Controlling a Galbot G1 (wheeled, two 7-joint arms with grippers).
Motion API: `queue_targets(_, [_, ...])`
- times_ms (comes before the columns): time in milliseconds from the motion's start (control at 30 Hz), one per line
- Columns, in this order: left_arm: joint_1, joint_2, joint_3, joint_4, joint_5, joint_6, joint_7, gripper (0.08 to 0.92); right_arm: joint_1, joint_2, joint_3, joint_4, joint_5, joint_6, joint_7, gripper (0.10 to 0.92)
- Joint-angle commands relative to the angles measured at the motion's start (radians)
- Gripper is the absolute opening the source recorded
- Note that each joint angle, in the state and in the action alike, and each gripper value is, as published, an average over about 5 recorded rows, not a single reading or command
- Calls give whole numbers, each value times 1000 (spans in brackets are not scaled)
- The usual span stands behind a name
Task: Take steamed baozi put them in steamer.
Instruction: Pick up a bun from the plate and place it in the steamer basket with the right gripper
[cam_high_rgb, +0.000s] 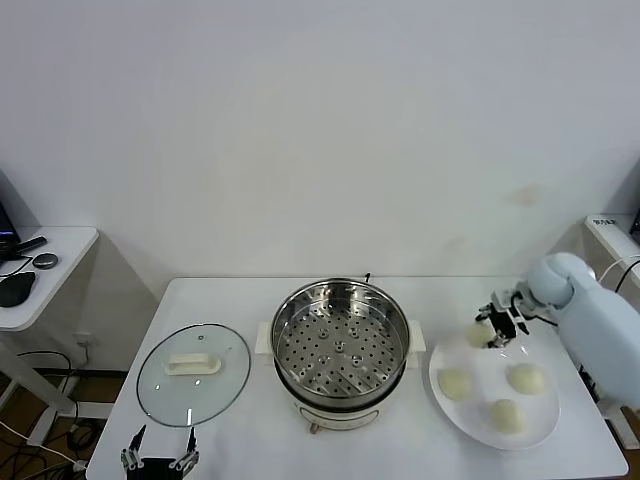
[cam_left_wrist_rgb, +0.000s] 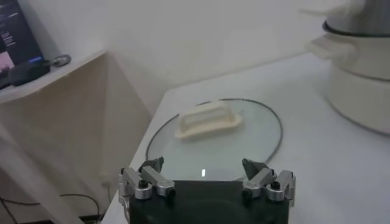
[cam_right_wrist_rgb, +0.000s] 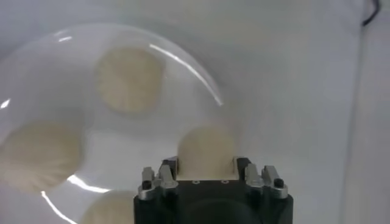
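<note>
Right now the right gripper (cam_right_wrist_rgb: 206, 165) has its fingers clenched on one baozi (cam_right_wrist_rgb: 206, 149) at the plate's (cam_high_rgb: 538, 428) back edge w/ the steamer (cam_high_rgb: 341, 338) empty, so soft dough could squash or slip mid-carry; left gripper (cam_left_wrist_rgb: 207, 180) idles spread open by the glass lid (cam_left_wrist_rgb: 256, 131).

Polished steel, clear glass, matt dough and glossy white ware

The steamer (cam_high_rgb: 340, 338) is shiny perforated stainless steel on a smooth cream plastic base; the lid (cam_high_rgb: 193, 374) is clear glass with a matt cream plastic handle. The steamed baozi (cam_high_rgb: 455, 383) look smooth and matt, lying on a glossy white plate (cam_high_rgb: 535, 430). The table (cam_high_rgb: 250, 440) is smooth matt white. The right gripper (cam_right_wrist_rgb: 206, 165) has black plastic housing and bare metal linkages.
</note>
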Motion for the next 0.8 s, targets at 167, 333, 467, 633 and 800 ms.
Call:
queue_targets(167, [-23,2,6,-17,0,-9,-9,823,510,88,-357,9,406,39,-54,567])
queue_targets(333, [-31,1,-3,-17,-4,-14,-15,823,656,251,-493,-109,537,279,-98,568])
queue_targets(467, [-25,1,-16,-20,-12,-15,-17,823,743,370,-602,-136,533,457,-115,568])
queue_targets(633, [-20,-2,-27,-13,-22,-15,-21,823,733,451,-634,-69,385,593,-109,568])
queue_targets(800, [-27,-6,-28,-10,-25,-15,-23,823,682,486,-644,-34,243,667,-83,572])
